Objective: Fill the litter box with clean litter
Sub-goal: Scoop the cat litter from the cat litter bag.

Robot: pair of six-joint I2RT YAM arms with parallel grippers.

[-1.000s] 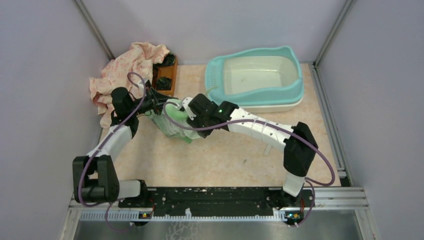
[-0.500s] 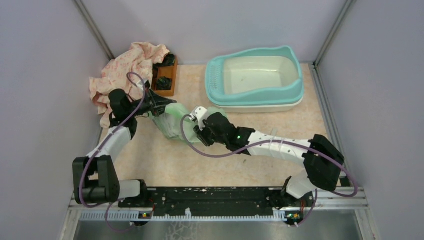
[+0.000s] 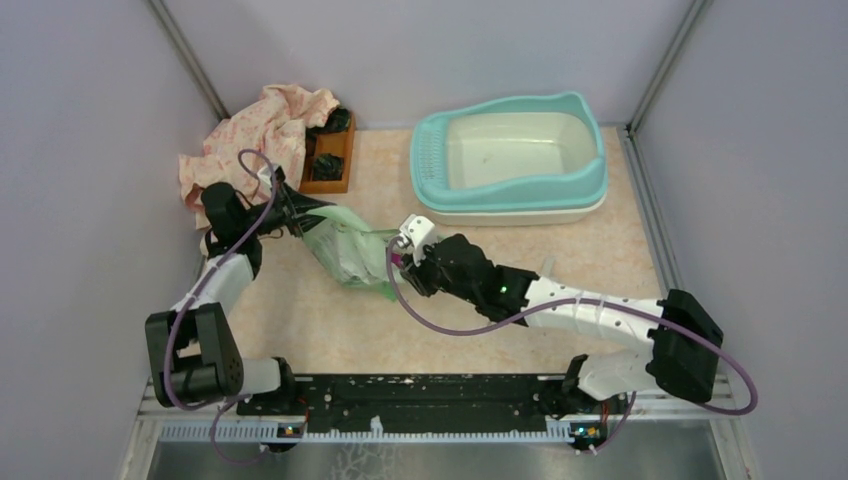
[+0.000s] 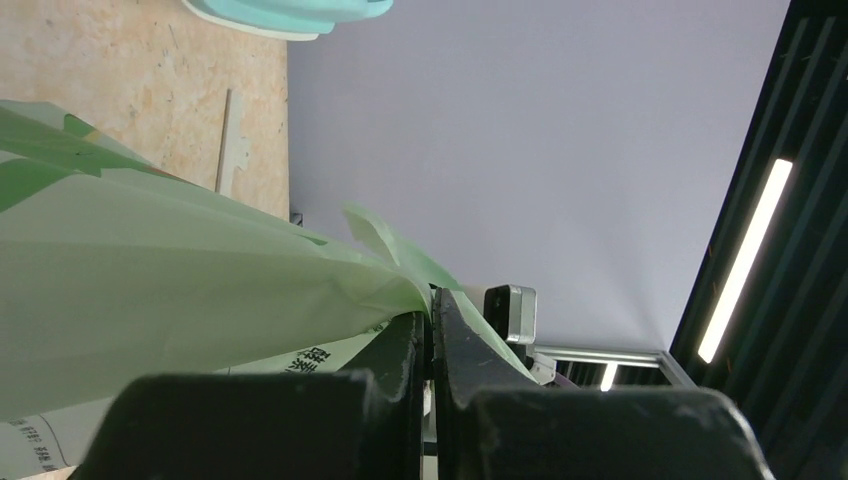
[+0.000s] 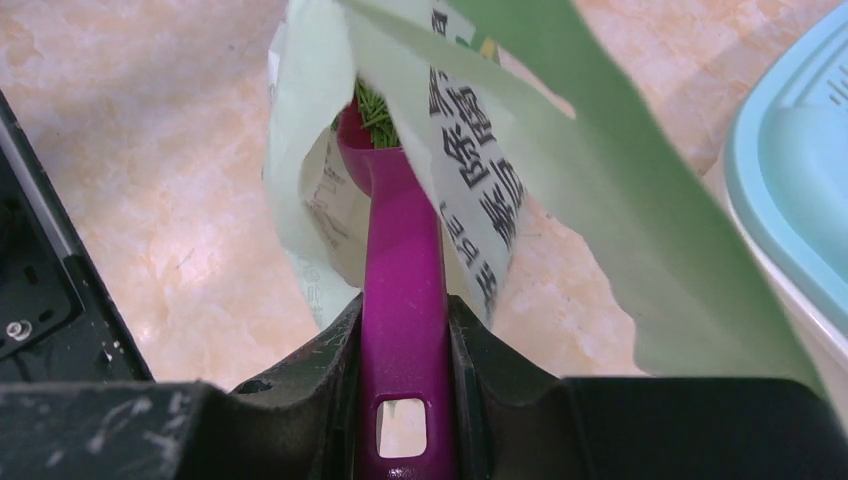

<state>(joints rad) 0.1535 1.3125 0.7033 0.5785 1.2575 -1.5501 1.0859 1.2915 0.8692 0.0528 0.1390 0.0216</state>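
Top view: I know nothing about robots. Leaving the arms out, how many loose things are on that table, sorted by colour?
Teal and cream: 1 litter box
Pale green: 1 bag
Purple: 1 scoop, its end inside the bag
Pink: 1 cloth
Brown: 1 wooden tray
Black: 2 dark lumps in that tray, too small to identify
Total: 7
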